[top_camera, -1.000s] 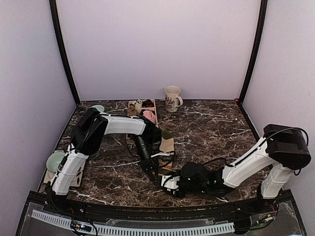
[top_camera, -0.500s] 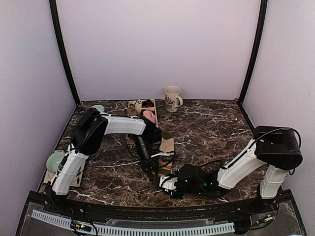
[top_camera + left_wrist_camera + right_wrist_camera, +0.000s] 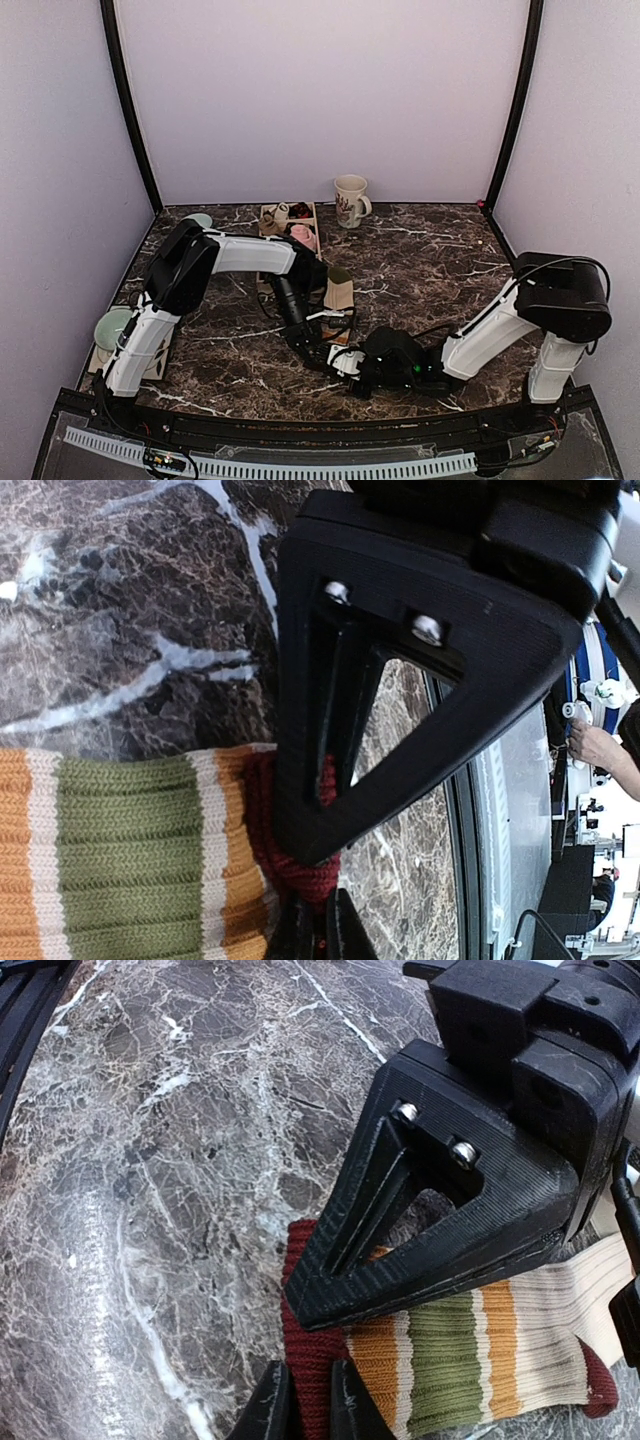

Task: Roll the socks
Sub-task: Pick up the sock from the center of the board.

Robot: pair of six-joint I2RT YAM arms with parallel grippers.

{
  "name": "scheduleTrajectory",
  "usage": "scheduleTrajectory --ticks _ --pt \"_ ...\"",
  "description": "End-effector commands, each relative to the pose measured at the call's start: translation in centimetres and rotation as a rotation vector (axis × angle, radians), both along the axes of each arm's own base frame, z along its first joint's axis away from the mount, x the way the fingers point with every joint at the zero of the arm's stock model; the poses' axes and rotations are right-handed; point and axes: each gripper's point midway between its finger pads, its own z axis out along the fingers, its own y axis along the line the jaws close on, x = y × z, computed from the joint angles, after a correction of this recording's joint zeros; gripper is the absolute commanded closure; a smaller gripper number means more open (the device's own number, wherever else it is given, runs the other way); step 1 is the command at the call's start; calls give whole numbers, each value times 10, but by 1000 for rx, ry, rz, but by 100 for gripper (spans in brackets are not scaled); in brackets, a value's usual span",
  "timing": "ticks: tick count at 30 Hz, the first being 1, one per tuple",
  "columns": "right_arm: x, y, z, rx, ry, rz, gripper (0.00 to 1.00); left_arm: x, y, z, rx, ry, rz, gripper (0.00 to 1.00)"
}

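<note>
The ribbed-knit striped sock (image 3: 450, 1350) lies flat on the veined marble worktop (image 3: 150, 1160). My left hand (image 3: 310, 885) is clamped tight on its maroon edge. My right hand (image 3: 305, 1355) pinches maroon knit too, fingers almost together.

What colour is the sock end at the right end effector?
Maroon, on the striped sock; best seen in the right wrist view.
</note>
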Motion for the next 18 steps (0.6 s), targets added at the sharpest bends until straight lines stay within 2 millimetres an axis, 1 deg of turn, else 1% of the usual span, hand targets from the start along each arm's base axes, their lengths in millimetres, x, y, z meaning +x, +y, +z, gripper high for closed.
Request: scheduleTrajectory --ticks 1,5,7,8,9,12,13,15,18 --pt "-3 -20 -32 -69 103 -49 88 2 16 -12 65 -53 -28 94" --pt "-7 -17 -34 -62 131 -37 90 2 16 -11 64 -53 -24 93" --pt "-11 -16 -36 -71 153 -23 95 3 17 -11 69 -59 -20 89" --pt "-13 -17 -38 -77 168 -20 98 6 17 -10 72 -67 -12 83" --pt "-15 -18 -39 -79 183 -18 100 12 17 -9 68 -83 7 75" --pt "-21 -21 -39 -69 239 -28 100 33 20 0 43 -138 94 52" --pt "-22 -21 -39 -63 258 -32 100 40 23 5 32 -167 118 47" --pt "-27 -25 -42 -65 299 -38 100 51 32 13 27 -230 152 42" --pt "-32 -30 -48 -69 352 -50 100 57 46 23 14 -319 178 41"
